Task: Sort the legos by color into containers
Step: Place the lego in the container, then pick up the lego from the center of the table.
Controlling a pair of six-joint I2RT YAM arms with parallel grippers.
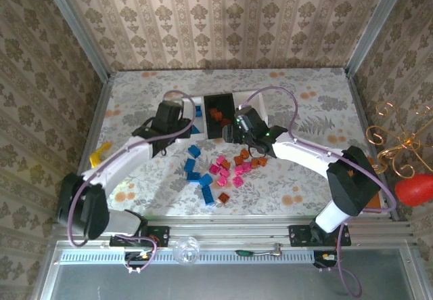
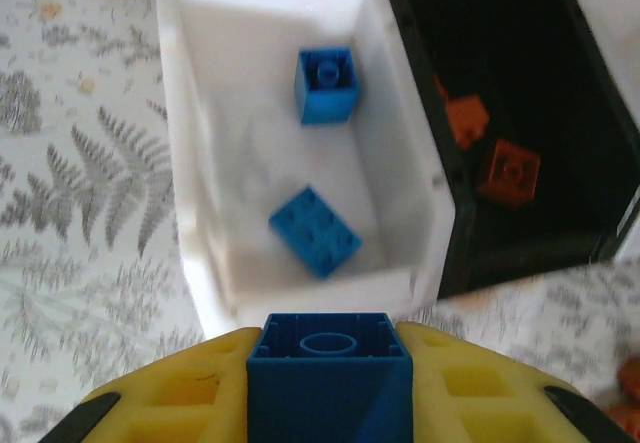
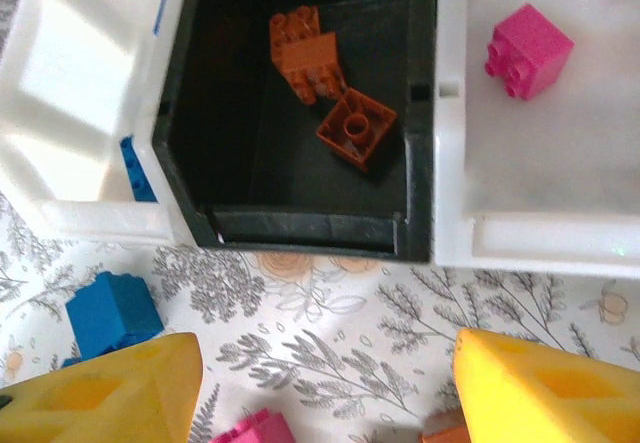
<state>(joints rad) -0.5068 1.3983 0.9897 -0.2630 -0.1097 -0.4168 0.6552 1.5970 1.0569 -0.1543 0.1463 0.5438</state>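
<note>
Left claw (image 2: 329, 395) is clenched on a blue lego (image 2: 328, 361), the brick pinched studs-away between the yellow fingers (image 2: 180, 398), and it hovers right at the near wall of the left white tray (image 2: 200, 173). Two blue legos lie in that tray, one toward the far end (image 2: 326, 85) and one nearer, turned at an angle (image 2: 314, 230).

Next door, the black tray (image 3: 300, 231) holds orange-brown legos, a tilted square one (image 3: 356, 127) touching a pair behind it (image 3: 305, 48). The right white tray (image 3: 540, 235) has a single pink lego (image 3: 527, 49) lying on its side.

Right claw (image 3: 320, 393) is spread wide with nothing between its fingers, poised over the bench (image 1: 304, 103) just in front of the black tray.

On the bench between the arms the loose legos wait: blue ones (image 1: 196, 171) on the left, pink (image 1: 223, 171) in the middle, orange-brown (image 1: 247, 158) on the right. A yellow toy (image 1: 100, 154) sits at the bench's left edge.
</note>
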